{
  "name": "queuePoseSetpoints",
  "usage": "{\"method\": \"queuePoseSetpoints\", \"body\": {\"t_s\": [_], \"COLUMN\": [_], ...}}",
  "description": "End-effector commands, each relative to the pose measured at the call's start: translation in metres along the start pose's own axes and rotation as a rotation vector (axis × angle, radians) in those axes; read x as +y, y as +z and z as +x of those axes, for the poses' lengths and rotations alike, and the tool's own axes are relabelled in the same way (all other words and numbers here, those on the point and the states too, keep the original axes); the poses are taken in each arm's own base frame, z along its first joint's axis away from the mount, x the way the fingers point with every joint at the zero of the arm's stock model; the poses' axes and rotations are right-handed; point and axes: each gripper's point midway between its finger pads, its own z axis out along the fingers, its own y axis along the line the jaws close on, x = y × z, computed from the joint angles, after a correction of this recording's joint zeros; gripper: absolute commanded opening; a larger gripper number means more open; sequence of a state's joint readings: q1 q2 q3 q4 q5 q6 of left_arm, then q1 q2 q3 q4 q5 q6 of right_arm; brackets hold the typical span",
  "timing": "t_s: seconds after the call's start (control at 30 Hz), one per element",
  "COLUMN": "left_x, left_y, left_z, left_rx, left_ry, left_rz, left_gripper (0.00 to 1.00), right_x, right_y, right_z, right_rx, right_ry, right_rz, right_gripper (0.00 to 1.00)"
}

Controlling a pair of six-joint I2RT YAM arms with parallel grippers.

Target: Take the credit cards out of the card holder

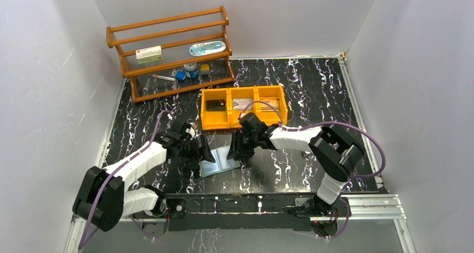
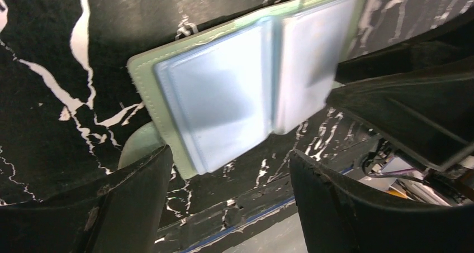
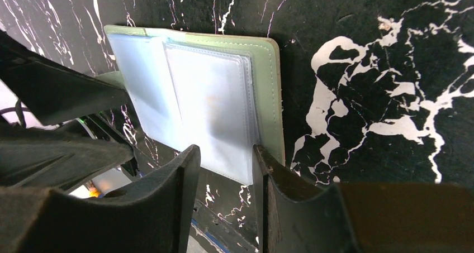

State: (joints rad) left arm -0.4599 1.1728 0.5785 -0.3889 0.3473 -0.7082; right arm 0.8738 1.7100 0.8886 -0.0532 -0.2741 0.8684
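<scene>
The card holder (image 1: 219, 161) lies open flat on the black marbled table, pale green cover down and clear sleeves up (image 2: 235, 85) (image 3: 195, 96). No card shows through its hazy sleeves. My left gripper (image 2: 229, 172) hangs open just past its left page's near edge, holding nothing. My right gripper (image 3: 226, 158) stands with jaws a narrow gap apart at the right page's near edge, nothing between them. Credit cards lie in the orange bin (image 1: 244, 119): a silvery one (image 1: 242, 103) in the middle compartment, a tan one (image 1: 269, 103) in the right.
The bin's left compartment holds a dark flat thing (image 1: 215, 104). A wooden rack (image 1: 170, 52) with small items stands at the back left. White walls close the sides. The metal base rail (image 1: 279, 203) runs along the near edge.
</scene>
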Motion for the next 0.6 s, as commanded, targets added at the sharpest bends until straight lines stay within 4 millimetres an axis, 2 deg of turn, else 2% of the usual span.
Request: {"method": "queuePoseSetpoints", "body": {"t_s": [0.0, 0.1, 0.3, 0.5, 0.57], "left_x": [0.018, 0.024, 0.02, 0.019, 0.02], "left_y": [0.01, 0.015, 0.016, 0.015, 0.015], "left_z": [0.012, 0.017, 0.02, 0.018, 0.018], "left_rx": [0.033, 0.045, 0.043, 0.029, 0.029], "left_ry": [0.0, -0.003, 0.0, 0.006, 0.007], "left_rz": [-0.05, -0.058, -0.026, -0.022, -0.025], "left_gripper": [0.74, 0.67, 0.55, 0.53, 0.52], "right_x": [0.009, 0.011, 0.026, 0.037, 0.043], "right_y": [0.0, 0.001, -0.003, -0.014, -0.017], "right_z": [-0.006, -0.005, -0.007, -0.013, -0.013], "right_rx": [-0.008, 0.004, 0.0, -0.032, -0.032], "right_ry": [-0.008, -0.006, -0.012, -0.026, -0.031], "right_rz": [-0.009, -0.015, -0.076, -0.105, -0.127], "right_gripper": [0.48, 0.46, 0.31, 0.19, 0.18]}}
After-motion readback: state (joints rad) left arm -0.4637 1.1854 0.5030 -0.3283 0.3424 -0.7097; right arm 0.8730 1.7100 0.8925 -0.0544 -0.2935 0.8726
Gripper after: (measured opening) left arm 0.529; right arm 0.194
